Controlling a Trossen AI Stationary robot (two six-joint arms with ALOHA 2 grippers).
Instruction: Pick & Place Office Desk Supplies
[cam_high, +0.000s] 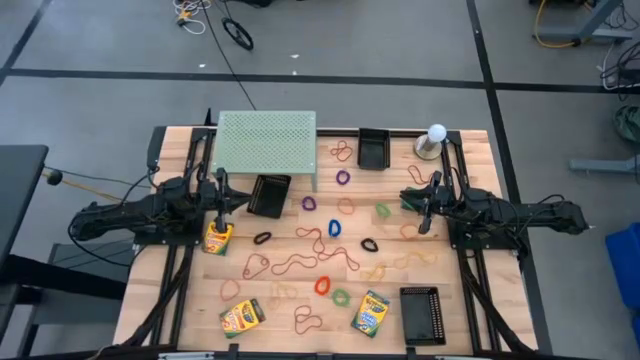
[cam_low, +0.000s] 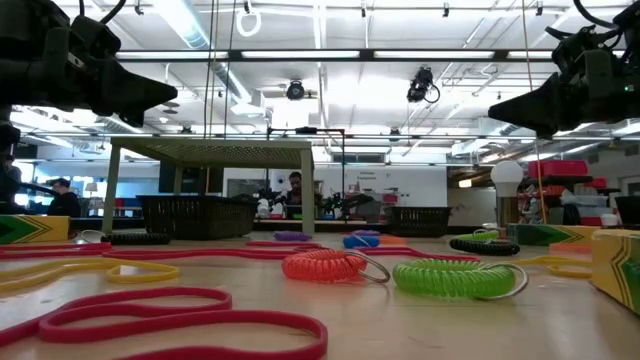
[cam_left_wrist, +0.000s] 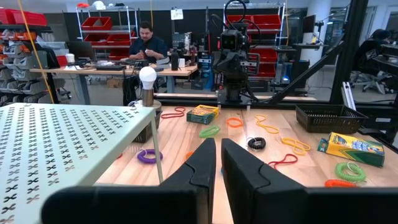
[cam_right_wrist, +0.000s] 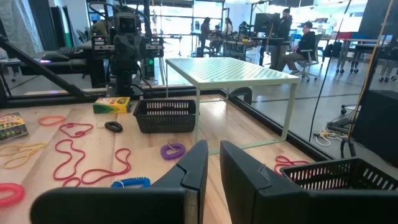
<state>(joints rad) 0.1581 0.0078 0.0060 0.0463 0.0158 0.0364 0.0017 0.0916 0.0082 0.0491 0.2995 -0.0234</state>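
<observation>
Left hand (cam_high: 222, 196) above a crayon box (cam_high: 217, 238) — fingers nearly closed, empty, right hand (cam_high: 424, 203) likewise.

Left gripper (cam_high: 222, 196) and right gripper (cam_high: 420, 203) hang raised, facing each other from opposite sides, each holding nothing, fingers nearly together with a narrow gap

Green perforated shelf (cam_high: 266, 142); white ball (cam_high: 436, 132) on stand.

Bright, even overhead light with ceiling-strip glare (low view), soft shadows, blurred near foreground.
</observation>
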